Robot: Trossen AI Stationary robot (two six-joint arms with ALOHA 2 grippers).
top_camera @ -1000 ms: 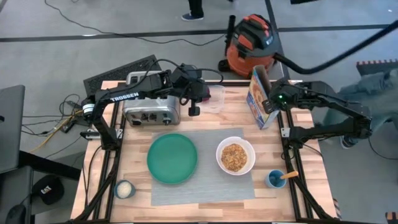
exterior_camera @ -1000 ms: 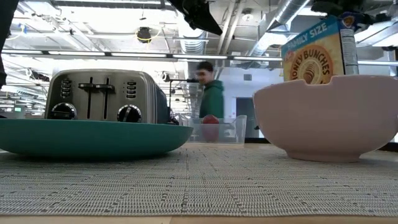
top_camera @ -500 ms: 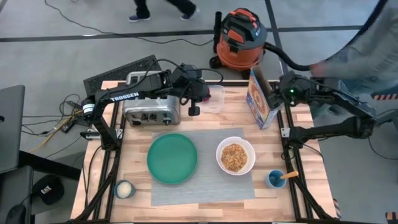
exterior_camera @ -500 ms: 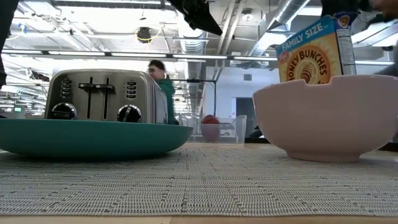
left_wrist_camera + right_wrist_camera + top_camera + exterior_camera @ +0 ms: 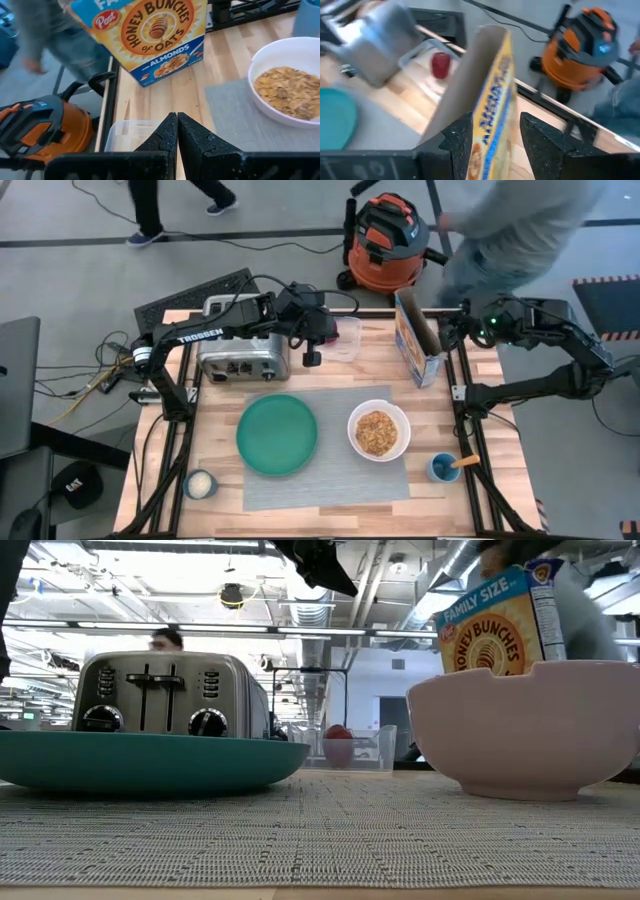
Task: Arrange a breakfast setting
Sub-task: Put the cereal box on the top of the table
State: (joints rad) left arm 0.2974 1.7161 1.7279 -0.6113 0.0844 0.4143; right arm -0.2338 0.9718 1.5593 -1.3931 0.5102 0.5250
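From above, a wooden worktop (image 5: 330, 375) carries a grey placemat (image 5: 330, 470). On the mat lie a teal-green plate (image 5: 277, 434), bare, and beside it to the right a white bowl (image 5: 378, 431) filled with tan cereal flakes. A chrome toaster (image 5: 240, 350) stands at the back left. The left tool (image 5: 312, 356) hangs above the worktop between the toaster and a clear container (image 5: 345, 340), its fingers pressed shut on nothing. The right tool (image 5: 447, 335) is at the back right, up against an upright cereal box (image 5: 416, 340). A small blue-grey cup with white contents (image 5: 201, 484) sits front left, and a small blue cup (image 5: 443, 468) with an orange piece in it sits front right, both off the mat.

At worktop level, the plate (image 5: 150, 760) and bowl (image 5: 525, 730) rest on the woven mat (image 5: 320, 840). Behind them stand the toaster (image 5: 170, 695), the tilted cereal box (image 5: 500, 620), and the clear container holding a dark-red fruit (image 5: 339, 735).

Past the left wrist, two dark fingers (image 5: 162, 140) meet with no gap above the container, with the cereal box and bowl beyond.

Past the right wrist, the fingers (image 5: 457, 137) stand on either side of the box's narrow edge; whether they squeeze it I cannot tell. The red fruit (image 5: 440, 65) shows beyond.
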